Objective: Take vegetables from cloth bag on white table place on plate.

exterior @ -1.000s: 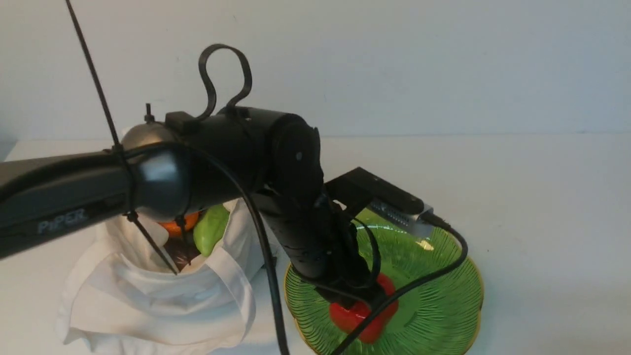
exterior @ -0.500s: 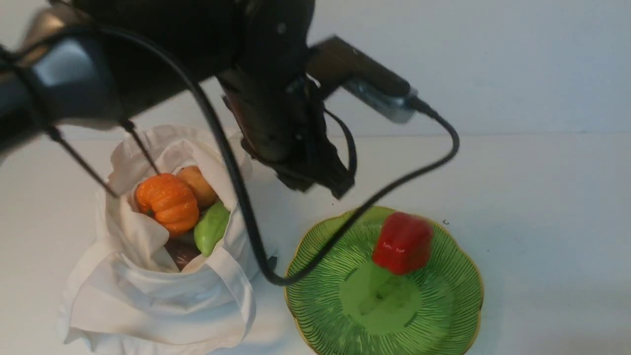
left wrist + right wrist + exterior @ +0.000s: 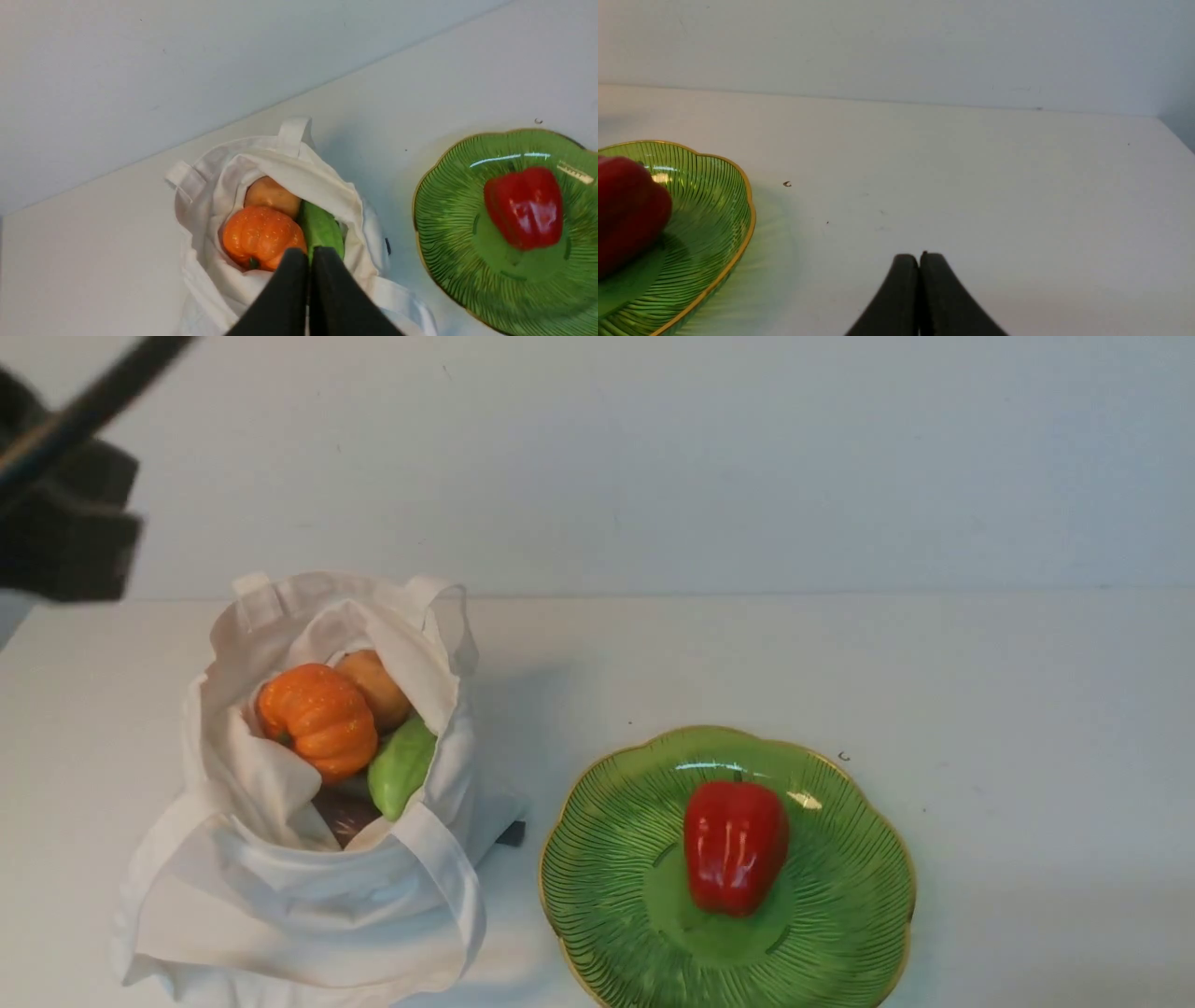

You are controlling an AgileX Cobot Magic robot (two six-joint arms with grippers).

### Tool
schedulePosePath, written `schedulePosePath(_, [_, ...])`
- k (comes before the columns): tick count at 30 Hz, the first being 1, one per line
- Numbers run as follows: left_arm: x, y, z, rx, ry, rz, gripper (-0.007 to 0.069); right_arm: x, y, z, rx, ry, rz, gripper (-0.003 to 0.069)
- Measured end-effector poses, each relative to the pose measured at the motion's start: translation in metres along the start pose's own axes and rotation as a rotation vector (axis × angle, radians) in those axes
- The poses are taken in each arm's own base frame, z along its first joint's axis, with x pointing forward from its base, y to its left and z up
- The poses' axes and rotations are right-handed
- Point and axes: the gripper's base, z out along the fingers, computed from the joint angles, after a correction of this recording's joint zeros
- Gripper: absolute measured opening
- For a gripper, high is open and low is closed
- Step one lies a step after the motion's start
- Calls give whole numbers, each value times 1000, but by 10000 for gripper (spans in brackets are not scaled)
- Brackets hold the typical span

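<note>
The red bell pepper (image 3: pixel 735 845) lies on the green scalloped plate (image 3: pixel 840 933) at the front right; both show in the left wrist view, pepper (image 3: pixel 524 206) and plate (image 3: pixel 448 261), and the right wrist view, pepper (image 3: pixel 626 210) and plate (image 3: pixel 714 219). The white cloth bag (image 3: pixel 308 896) stands open at the left, holding the orange pumpkin (image 3: pixel 317 717), tan potato (image 3: pixel 378 686) and light green gourd (image 3: pixel 401 767). My left gripper (image 3: pixel 309 254) is shut and empty, raised above the bag. My right gripper (image 3: pixel 919 257) is shut and empty, over bare table right of the plate.
The white table (image 3: pixel 1027 709) runs back to a pale wall. A blurred dark part of the left arm (image 3: pixel 65 537) shows at the upper left of the front view. A small dark speck (image 3: pixel 843 757) lies just behind the plate.
The left arm let go of the red pepper on the plate, lifted and swung away to the upper left. The pepper rolled and came to rest near the plate's middle.
</note>
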Motion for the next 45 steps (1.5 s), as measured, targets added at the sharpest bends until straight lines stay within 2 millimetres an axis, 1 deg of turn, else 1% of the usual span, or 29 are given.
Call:
schedulePosePath(1, [20, 3, -5, 17, -40, -33, -5, 0, 0, 0, 0, 0, 0, -15])
schedulePosePath(4, [50, 3, -6, 63, -63, -97, -5, 0, 0, 0, 0, 0, 0, -15])
schedulePosePath(9, [97, 2, 1, 100, -66, -146, -5, 0, 0, 0, 0, 0, 0, -15])
schedulePosePath(12, [116, 2, 5, 105, -45, -146, -5, 0, 0, 0, 0, 0, 0, -15])
schedulePosePath(15, [125, 2, 7, 102, -23, -144, -5, 0, 0, 0, 0, 0, 0, -15])
schedulePosePath(17, [127, 2, 7, 99, -15, -144, -5, 0, 0, 0, 0, 0, 0, -15])
schedulePosePath(29, [125, 6, 7, 58, -35, -108, -5, 0, 0, 0, 0, 0, 0, -15])
schedulePosePath(32, [127, 8, 2, 60, -74, -110, -5, 0, 0, 0, 0, 0, 0, -15])
schedulePosePath(35, [133, 11, -5, 76, -142, -112, -5, 0, 0, 0, 0, 0, 0, -15])
schedulePosePath(37, [142, 12, -8, 80, -188, -107, -5, 0, 0, 0, 0, 0, 0, -15])
schedulePosePath(40, [159, 12, -7, 67, -243, -99, -5, 0, 0, 0, 0, 0, 0, -15])
schedulePosePath(41, [166, 11, -5, 62, -256, -88, -5, 0, 0, 0, 0, 0, 0, -15])
schedulePosePath(42, [178, 9, -1, 42, -274, -77, -5, 0, 0, 0, 0, 0, -1, -15])
schedulePosePath(43, [180, 9, 0, 33, -278, -70, -5, 0, 0, 0, 0, 0, -1, -15])
schedulePosePath(45, [204, 4, 12, -3, -301, -67, -5, 0, 0, 0, 0, 0, -1, -15])
